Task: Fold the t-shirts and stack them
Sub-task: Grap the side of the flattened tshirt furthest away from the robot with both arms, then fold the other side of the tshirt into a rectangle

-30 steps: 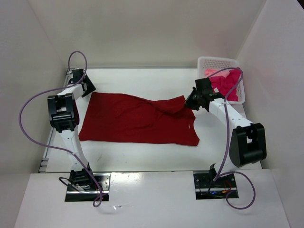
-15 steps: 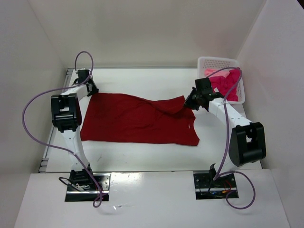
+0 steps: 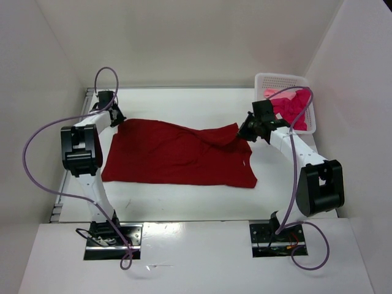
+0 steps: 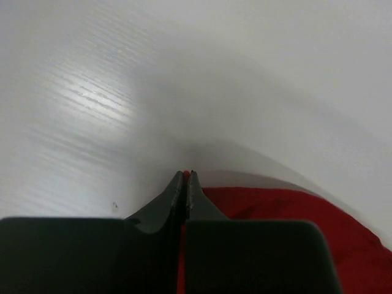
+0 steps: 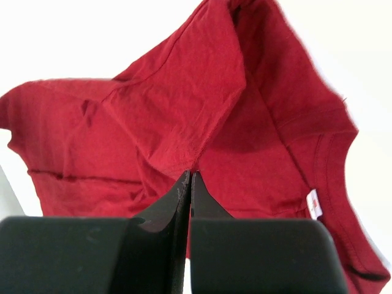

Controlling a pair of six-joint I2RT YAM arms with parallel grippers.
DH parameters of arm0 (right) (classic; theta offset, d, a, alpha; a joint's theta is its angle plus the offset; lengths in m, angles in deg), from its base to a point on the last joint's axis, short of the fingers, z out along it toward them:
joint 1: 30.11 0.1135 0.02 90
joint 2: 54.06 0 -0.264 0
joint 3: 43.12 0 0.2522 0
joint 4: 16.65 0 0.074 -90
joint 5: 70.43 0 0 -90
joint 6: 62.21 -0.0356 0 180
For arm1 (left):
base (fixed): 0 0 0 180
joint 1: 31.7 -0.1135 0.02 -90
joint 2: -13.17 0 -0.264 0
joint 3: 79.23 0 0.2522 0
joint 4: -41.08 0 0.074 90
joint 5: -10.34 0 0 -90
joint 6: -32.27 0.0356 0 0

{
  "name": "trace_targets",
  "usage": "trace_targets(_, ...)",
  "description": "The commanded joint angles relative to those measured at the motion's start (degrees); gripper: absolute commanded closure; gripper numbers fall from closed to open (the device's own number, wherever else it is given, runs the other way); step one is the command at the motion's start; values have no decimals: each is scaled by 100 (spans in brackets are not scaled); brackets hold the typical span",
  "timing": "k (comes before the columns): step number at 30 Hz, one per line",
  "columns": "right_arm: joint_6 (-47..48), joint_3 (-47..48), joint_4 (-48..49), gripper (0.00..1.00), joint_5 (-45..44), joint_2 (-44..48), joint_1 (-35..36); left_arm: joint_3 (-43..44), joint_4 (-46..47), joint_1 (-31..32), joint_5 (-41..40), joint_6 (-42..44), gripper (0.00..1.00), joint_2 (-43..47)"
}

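the red shirt (image 3: pixel 177 156) lies spread wide across the middle of the table (image 3: pixel 184 101), mostly flat. at its far left corner the left gripper (image 3: pixel 115 116) is down at the cloth. in the left wrist view its fingers (image 4: pixel 165 202) are pressed together with a thin strip of red caught between them, and the shirt's edge curves away to the right over the white top. the left half of the shirt lies smooth, its near edge running fairly straight toward the right. past the middle a ridge of cloth rises on a slant to the far right corner, where the right gripper (image 3: pixel 244 133) pinches it. in the right wrist view the fingers (image 5: pixel 168 202) are clamped on a raised fold, and the cloth drapes down from it in creases. a small white tag (image 5: pixel 313 204) shows beside the neckline near the shirt's right edge. further right, at the far right corner of the table, a white basket (image 3: pixel 278 76) holds crumpled pink shirts (image 3: pixel 293 109), bright magenta with a paler piece at the left side. the basket is near the right gripper but apart from it.
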Motion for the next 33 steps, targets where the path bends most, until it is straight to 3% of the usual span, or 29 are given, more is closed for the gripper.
trace_targets(1, 61, 282, -144, 100, 298, 484, -41, -192, 65, 14, 23, -157, 100, 1038)
trace_targets(11, -141, 482, -426, 100, 1514, 1639, -277, -777, -68, -56, 22, -157, 100, 2407)
trace_targets(16, -194, 495, -566, 100, 2033, 1889, -340, -1006, -128, -109, 23, -157, 100, 2655)
trace_targets(20, -21, -856, -558, 100, 1774, 2030, -539, -1600, -14, -109, -39, -157, 100, 2873)
trace_targets(23, 78, -1318, -782, 100, 1248, 2057, -551, -1910, 47, -109, -162, -157, 100, 2943)
trace_targets(27, 78, -1473, -1111, 100, 837, 2379, -551, -2306, 47, -188, -364, -157, 100, 3215)
trace_targets(33, 193, -1023, -1601, 100, 864, 2729, -551, -2174, -85, -188, -443, -218, 100, 3446)
